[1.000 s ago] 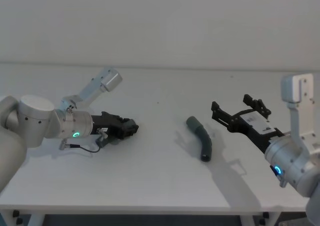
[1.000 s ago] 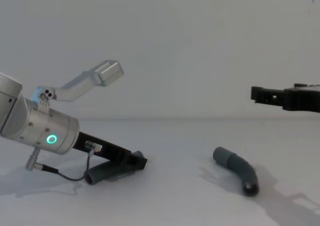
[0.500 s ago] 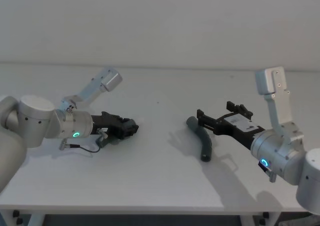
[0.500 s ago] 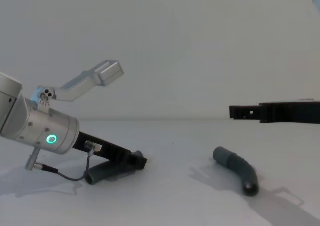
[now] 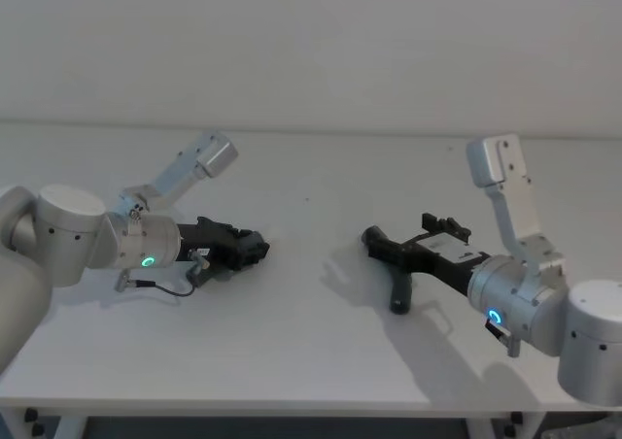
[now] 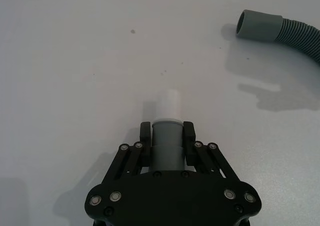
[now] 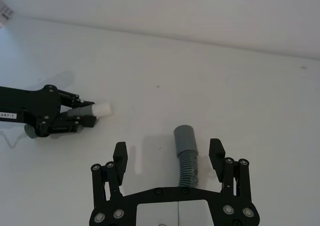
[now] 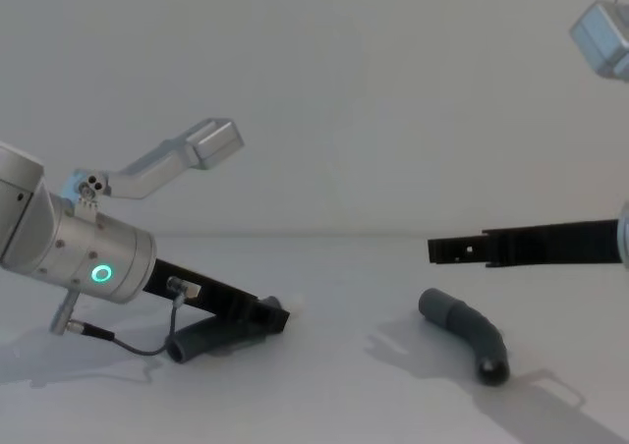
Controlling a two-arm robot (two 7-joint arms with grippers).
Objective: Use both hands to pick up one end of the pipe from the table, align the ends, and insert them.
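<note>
- This looks like a robot lab or test cell rather than a home, shop or office.
- The tabletop (image 5: 311,352) is plain matte white, and a blank white wall (image 5: 311,41) stands right behind it.
- Two silver machine arms reach over the tabletop, the left arm (image 5: 73,240) and the right arm (image 5: 544,308).
- Each arm has a glowing ring light (image 5: 147,260), green on the left and blue on the right, and an angled silver bracket (image 5: 199,162) at the wrist.
- A thin black cable (image 5: 160,288) loops loose under the left arm's wrist.
- The things laid out are bare test parts. The left hose (image 8: 201,338) is held in the left arm's black fingers (image 6: 145,136), and the right hose (image 8: 467,328) lies on the tabletop.
</note>
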